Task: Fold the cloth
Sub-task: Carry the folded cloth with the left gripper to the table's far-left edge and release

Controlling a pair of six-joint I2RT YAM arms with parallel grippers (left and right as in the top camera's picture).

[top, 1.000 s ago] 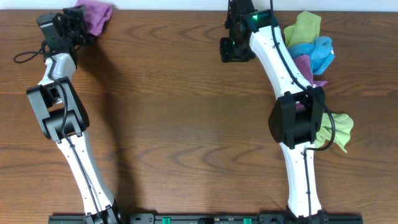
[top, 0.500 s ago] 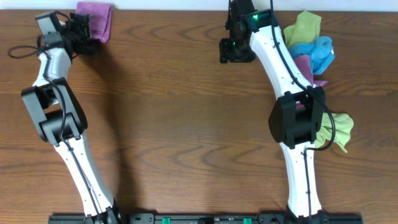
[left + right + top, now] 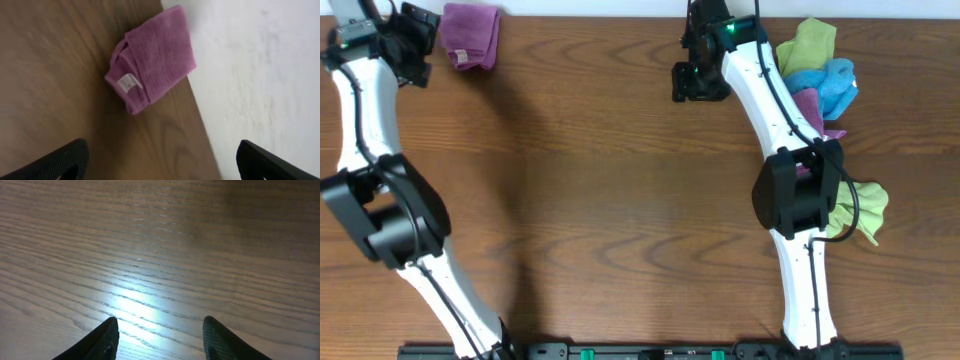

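A folded purple cloth [image 3: 470,35] lies at the table's far left corner, by the back edge. It also shows in the left wrist view [image 3: 152,60], with a white label on its near end. My left gripper [image 3: 412,42] is open and empty, just left of the cloth and apart from it; its fingertips frame the lower part of the left wrist view [image 3: 162,160]. My right gripper [image 3: 692,82] is open and empty over bare wood at the back centre, and its own view shows only wood between its fingers [image 3: 157,335].
A pile of loose cloths lies at the right: green [image 3: 808,42], blue [image 3: 825,85], purple [image 3: 810,108] and yellow-green [image 3: 860,210]. The table's back edge [image 3: 192,90] runs right beside the folded cloth.
My left gripper let go of the purple cloth and drew back to the left. The cloth now lies flat and folded on the table. The right arm has not moved.
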